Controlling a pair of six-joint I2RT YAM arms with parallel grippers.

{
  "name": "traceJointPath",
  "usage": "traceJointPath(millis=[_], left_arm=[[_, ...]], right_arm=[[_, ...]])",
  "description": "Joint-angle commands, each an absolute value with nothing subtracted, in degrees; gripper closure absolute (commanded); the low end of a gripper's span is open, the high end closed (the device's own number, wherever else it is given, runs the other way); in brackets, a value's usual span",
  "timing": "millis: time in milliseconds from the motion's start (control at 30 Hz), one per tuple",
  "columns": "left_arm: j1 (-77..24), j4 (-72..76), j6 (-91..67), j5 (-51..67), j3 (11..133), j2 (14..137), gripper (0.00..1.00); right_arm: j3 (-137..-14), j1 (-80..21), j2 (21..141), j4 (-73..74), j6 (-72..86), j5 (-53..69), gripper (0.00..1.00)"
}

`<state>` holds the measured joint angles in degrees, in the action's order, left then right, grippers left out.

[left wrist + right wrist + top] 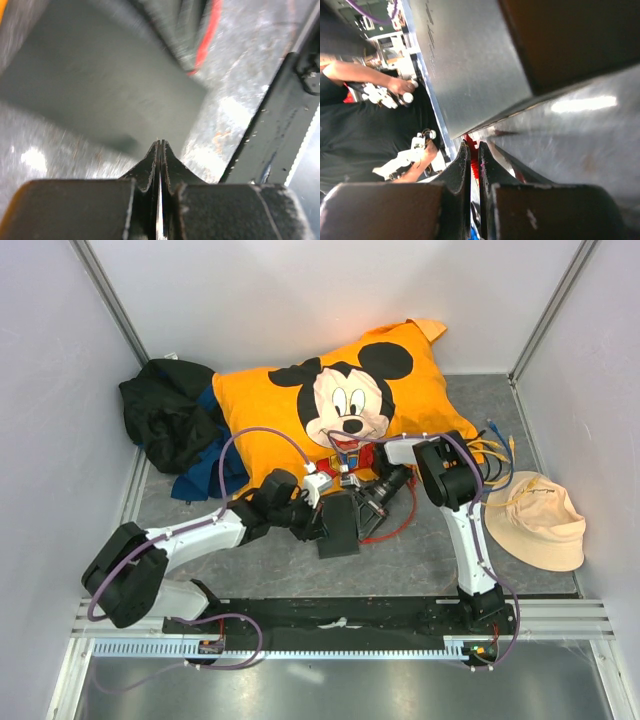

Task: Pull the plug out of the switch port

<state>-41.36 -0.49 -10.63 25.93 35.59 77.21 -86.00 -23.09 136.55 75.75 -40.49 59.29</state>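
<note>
From the near edge, the left arm [190, 535] is pointing toward 2 o'clock. The right arm [468, 540] is standing toward 12 and then bending over to 9. Their tips are sitting close together over the middle of the surface [420, 560].

The left pincer [160, 150] is showing its fingers pressed together on nothing. In its wrist view a flat, dark, blurred slab is filling the space straight ahead at 12 o'clock, just beyond the tips.

In the top view the switch [338, 525] is lying between the two arms, with its long axis running roughly 6 to 12. The left pincer is sitting at its 9 o'clock and the right pincer [474, 150] at its 2 o'clock. Both are looking about equally near.

The right pincer is also showing its fingers together, with a sliver of red in the slit. I cannot tell whether it is pinching anything.

The red cable [403, 520] is looping off the switch's 3 o'clock side. So the socket edge is probably facing the right arm, though the plug itself is too small to make out.

The pull is therefore likely depending on the right pincer drawing toward 3 o'clock, across the long axis. The left would be bracing the box from the opposite side.

Beyond them, the Mickey Mouse pillow [270, 410] is lying at 12 o'clock.
</note>
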Motion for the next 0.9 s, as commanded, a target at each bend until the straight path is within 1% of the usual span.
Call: traceJointPath(millis=[0,100,233,333,467,567,700,800,867], left_arm=[[-44.64,-2.02,-4.05,29.27,37.88,77.08,0.96],[-45.35,-0.88,-6.23,27.26,35.34,78.57,0.98],[-44.91,-0.26,-11.41,18.40,31.73,80.33,0.98],[-43.69,-0.18,-14.59,15.30,31.03,81.56,0.98],[-42.36,-0.26,-15.03,15.29,32.34,86.30,0.98],[-42.36,-0.26,-14.33,15.29,33.13,86.92,0.98],[-43.06,-0.88,-11.26,23.26,34.44,80.44,0.98],[-43.59,-1.40,-10.37,21.81,36.38,77.35,0.98],[-43.51,-1.41,-10.37,20.40,37.26,77.95,0.98]], right_arm=[[-91.13,-24.78,141.06,67.41,-38.59,58.62,1.00],[-93.16,-26.19,141.24,67.50,-37.18,60.73,1.00],[-93.25,-28.21,140.98,67.41,-37.35,59.86,0.99],[-92.03,-28.39,140.54,67.24,-37.71,59.07,1.00],[-91.14,-28.21,140.97,67.23,-38.76,56.78,1.00],[-92.36,-27.69,142.20,68.29,-40.51,55.55,1.00],[-94.22,-27.60,143.17,68.82,-41.75,50.90,0.99],[-95.18,-27.51,143.70,69.52,-42.36,51.24,1.00],[-96.06,-27.69,144.66,70.75,-42.28,52.20,0.99]])
